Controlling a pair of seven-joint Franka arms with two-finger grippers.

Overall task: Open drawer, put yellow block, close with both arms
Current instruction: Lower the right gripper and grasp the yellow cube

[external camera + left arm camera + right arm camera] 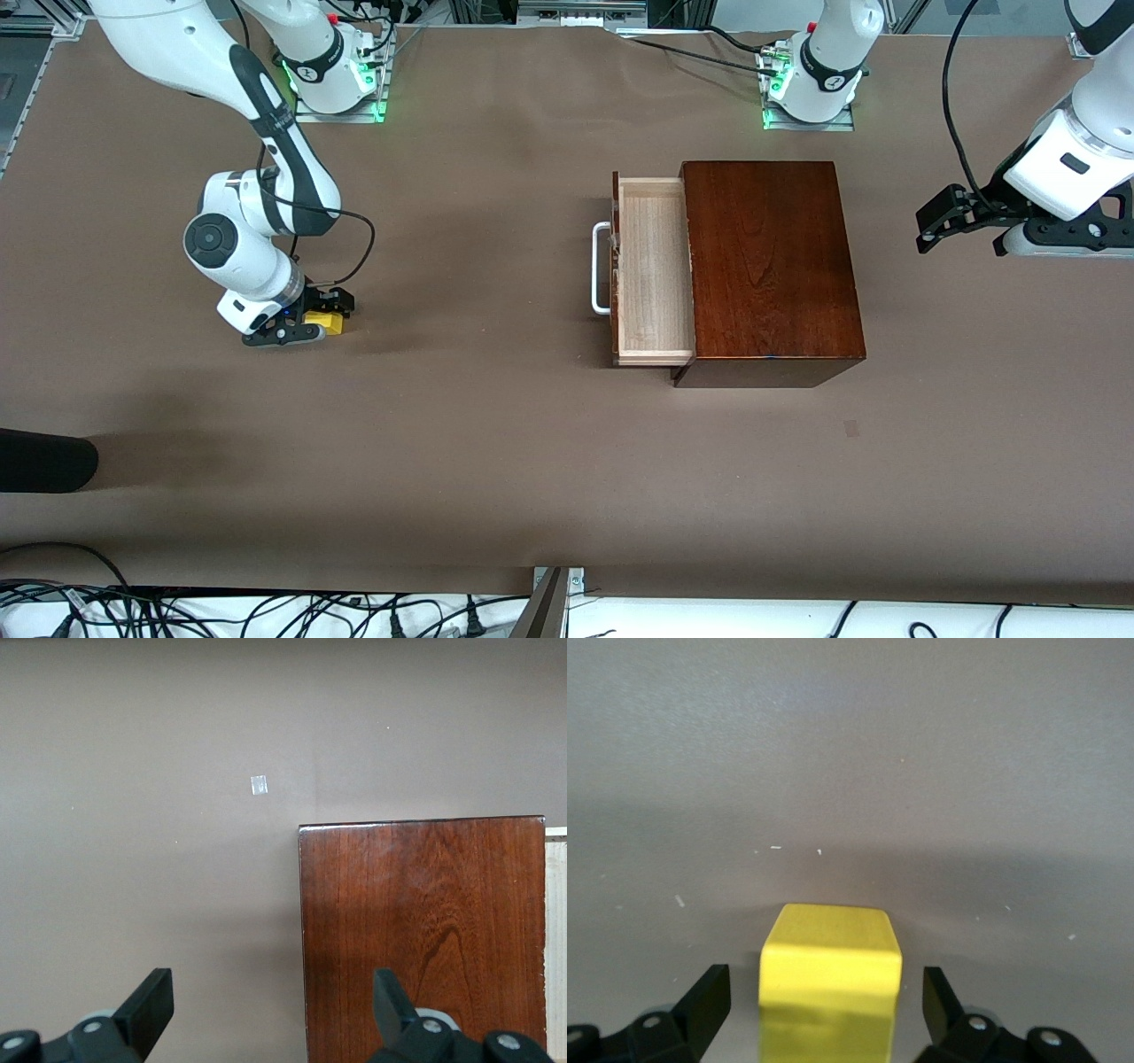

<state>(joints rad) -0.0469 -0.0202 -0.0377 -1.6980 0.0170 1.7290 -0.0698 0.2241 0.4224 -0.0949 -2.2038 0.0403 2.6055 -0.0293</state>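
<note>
The drawer (651, 270) stood open; the grasping step was in hand; the right pincer (312, 319), jaws apart, straddled the yellow block (326, 322) on the tabletop (496, 443), at the drawer's nine o'clock; next, squeeze and lift; the left pincer (961, 221) waited, jaws apart.

You are seeing the drawer (653, 270) standing pulled out of the mahogany box (769, 266). The right gripper (310, 321) is sitting down at the table around the yellow block (326, 322). The left gripper (961, 219) is waiting, hanging over the table's left-arm end.
</note>
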